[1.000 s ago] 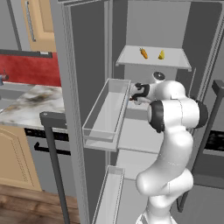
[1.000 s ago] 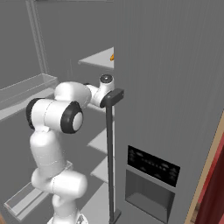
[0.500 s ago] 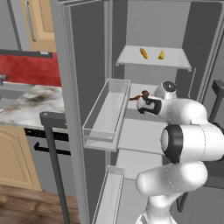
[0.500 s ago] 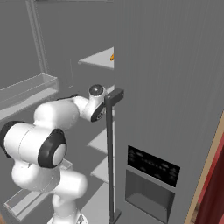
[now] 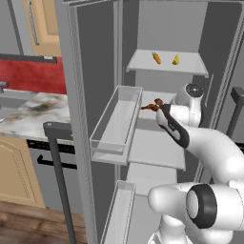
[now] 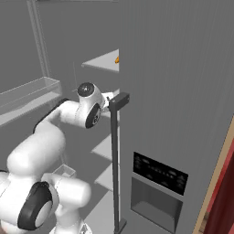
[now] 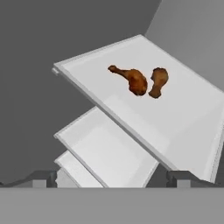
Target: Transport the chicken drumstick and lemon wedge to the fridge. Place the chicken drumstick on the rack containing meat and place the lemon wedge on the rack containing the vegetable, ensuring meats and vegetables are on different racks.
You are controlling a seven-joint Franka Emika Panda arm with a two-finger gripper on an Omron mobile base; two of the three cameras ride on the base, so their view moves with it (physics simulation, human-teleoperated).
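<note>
Hand view shows two drumsticks on the shelf; the wide-open, empty gripper might bump them, maybe.

Rendered home kitchen, tall grey open fridge with white racks, marble counter at nine o'clock, wooden cabinets.

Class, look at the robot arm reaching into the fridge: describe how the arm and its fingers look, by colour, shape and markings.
The white arm is built of smooth, rounded, glossy segments joined by dark joint rings, with round dark-centred caps at the joints. A dark band runs along its forearm. No cables or lettering show. The gripper ends in two small dark grey, blocky fingers.
</note>
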